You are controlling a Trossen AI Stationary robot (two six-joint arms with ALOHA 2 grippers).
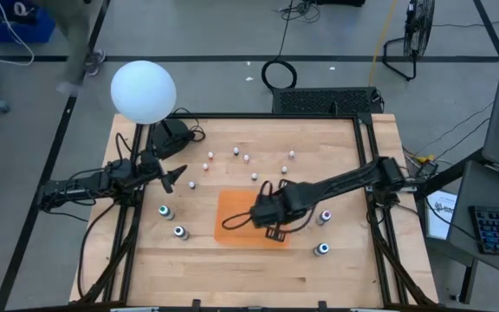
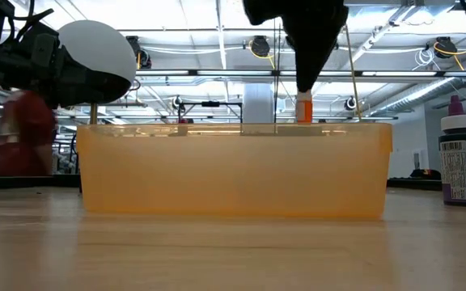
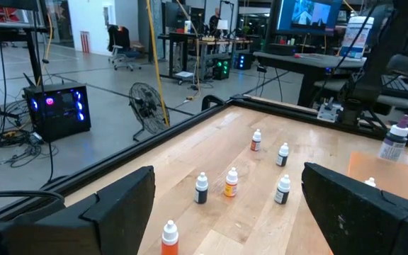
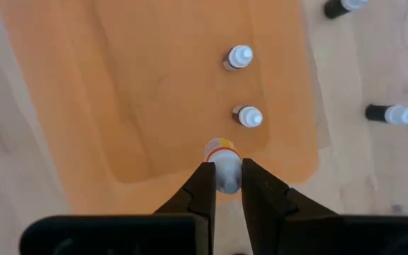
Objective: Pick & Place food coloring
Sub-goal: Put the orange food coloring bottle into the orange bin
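Over the middle of a wooden worktop (image 1: 232, 269), the right gripper (image 4: 222, 185) hangs above an orange tray (image 1: 232, 208), its fingers (image 4: 202, 190) pinching a tiny white-capped bottle (image 4: 222, 161) with an orange-and-red band. Seen from table height, that bottle (image 2: 303, 107) hangs clear above the tray's rim (image 2: 233, 133), held by the dark gripper (image 2: 304, 90) coming down from above. Two more tiny white-topped bottles (image 4: 240, 57) (image 4: 248, 116) stand inside the tray, apart from each other.

The rest of the food coloring is spread over the worktop. A loose scatter of small white-topped bottles (image 1: 236, 152) stands between the tray and the far edge; the left wrist camera shows several of them (image 3: 230, 182) upright on the bare wood. Larger grey bottles with teal tops (image 1: 164, 211) (image 1: 180, 231) stand toward the left edge, beside the tray, and one with a purple top and one with a blue top (image 1: 326, 217) (image 1: 321, 250) stand toward the right edge. At table height, one dark-labelled bottle with a purple cap (image 2: 462, 166) shows upright just beyond one end of the tray.

The left gripper (image 1: 177, 176) waits near the left edge, its fingers (image 3: 119, 205) spread wide and holding nothing. A white globe lamp (image 1: 143, 90) stands at the far left corner.
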